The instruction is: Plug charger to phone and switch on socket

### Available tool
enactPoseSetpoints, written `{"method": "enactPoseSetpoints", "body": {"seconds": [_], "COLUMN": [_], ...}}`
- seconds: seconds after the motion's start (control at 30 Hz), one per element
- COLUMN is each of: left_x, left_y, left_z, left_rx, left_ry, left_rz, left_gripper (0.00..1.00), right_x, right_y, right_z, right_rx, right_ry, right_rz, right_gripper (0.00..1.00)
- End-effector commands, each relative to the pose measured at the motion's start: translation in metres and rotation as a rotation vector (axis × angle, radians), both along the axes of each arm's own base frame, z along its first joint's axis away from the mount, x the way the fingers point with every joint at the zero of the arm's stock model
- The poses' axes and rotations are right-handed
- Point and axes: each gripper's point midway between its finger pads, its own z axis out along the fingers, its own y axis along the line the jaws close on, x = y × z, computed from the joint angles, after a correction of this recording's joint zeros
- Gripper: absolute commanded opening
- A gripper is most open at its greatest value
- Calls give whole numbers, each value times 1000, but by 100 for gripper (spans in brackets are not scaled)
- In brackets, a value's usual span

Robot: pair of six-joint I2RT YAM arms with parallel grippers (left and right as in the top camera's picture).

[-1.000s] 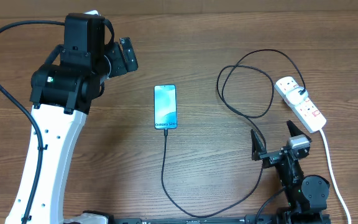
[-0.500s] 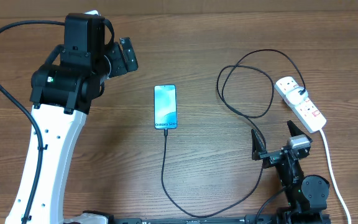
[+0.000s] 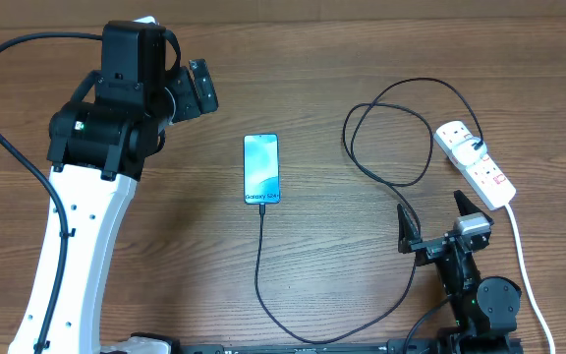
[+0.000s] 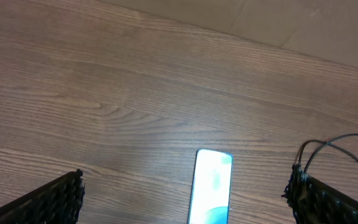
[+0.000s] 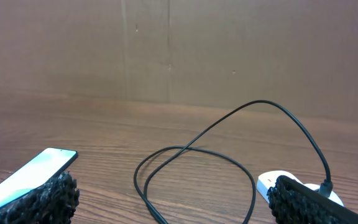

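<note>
The phone (image 3: 261, 168) lies flat mid-table with its blue screen lit and the "Galaxy" end toward the front. It also shows in the left wrist view (image 4: 211, 186) and the right wrist view (image 5: 33, 175). The black charger cable (image 3: 391, 133) runs from the phone's front end, curves along the front, loops at the right (image 5: 194, 168) and ends in a white plug in the white socket strip (image 3: 475, 163). My left gripper (image 3: 197, 87) is open, raised at the back left, away from the phone. My right gripper (image 3: 432, 221) is open and empty, at the front right near the cable loop.
The socket's thick white cord (image 3: 524, 265) runs down the right edge toward the front. A cardboard wall (image 5: 179, 43) stands behind the table. The left arm's white link (image 3: 72, 256) spans the left side.
</note>
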Motion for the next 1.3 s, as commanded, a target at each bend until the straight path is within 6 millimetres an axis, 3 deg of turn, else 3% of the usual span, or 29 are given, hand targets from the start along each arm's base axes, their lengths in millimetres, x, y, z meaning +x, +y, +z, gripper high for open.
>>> {"method": "enactPoseSetpoints", "body": {"seconds": [0.0, 0.17, 0.43, 0.57, 0.9, 1.07, 1.27], "left_x": [1, -1, -36, -44, -50, -80, -117], "left_y": [1, 2, 8, 5, 5, 14, 34], "left_z": [-2, -3, -31, -44, -99, -101, -70], "left_rx": [3, 10, 41, 31, -21, -48, -30], "left_ry": [2, 13, 194, 238, 137, 101, -58], "left_rz": [14, 11, 3, -8, -20, -13, -49], "left_gripper": [100, 100, 100, 100, 100, 100, 100], "right_x": [0, 0, 0, 0, 0, 0, 0], "right_y": [-1, -1, -2, -1, -1, -1, -1], "right_z": [-2, -2, -2, -2, -2, -2, -2], "right_rx": [6, 6, 6, 6, 6, 6, 6], "right_ry": [-1, -1, -1, -1, -1, -1, -2], "right_rz": [-10, -10, -11, -10, -10, -10, -10], "right_gripper": [100, 100, 100, 100, 100, 100, 100]}}
